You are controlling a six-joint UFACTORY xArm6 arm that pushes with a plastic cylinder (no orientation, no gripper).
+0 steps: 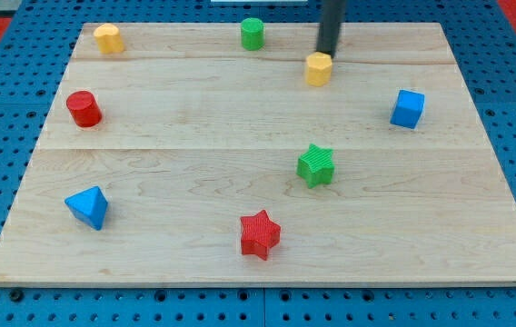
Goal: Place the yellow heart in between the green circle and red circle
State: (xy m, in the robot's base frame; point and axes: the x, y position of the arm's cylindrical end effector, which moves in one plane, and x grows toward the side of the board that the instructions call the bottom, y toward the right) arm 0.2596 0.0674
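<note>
The yellow heart [107, 38] sits at the table's [267, 245] top left corner, a small rounded lump, with the red circle [84, 108] below it and the green circle [253, 34] well off to its right along the top edge. The dark rod drops in from the top, upright, my tip [328, 54] low just behind a yellow hexagon block [319, 68], far from the heart. There's no claw on this arm, just the bare rod; scattered elsewhere are a blue cube [407, 108], green star [316, 165], red star [259, 234] and blue triangle [88, 206].

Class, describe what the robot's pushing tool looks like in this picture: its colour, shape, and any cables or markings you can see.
Only a straight, dark, round rod shows, entering from the view's top. It looks plain charcoal-black, with no visible cables or markings. My tip is its blunt lower end.
</note>
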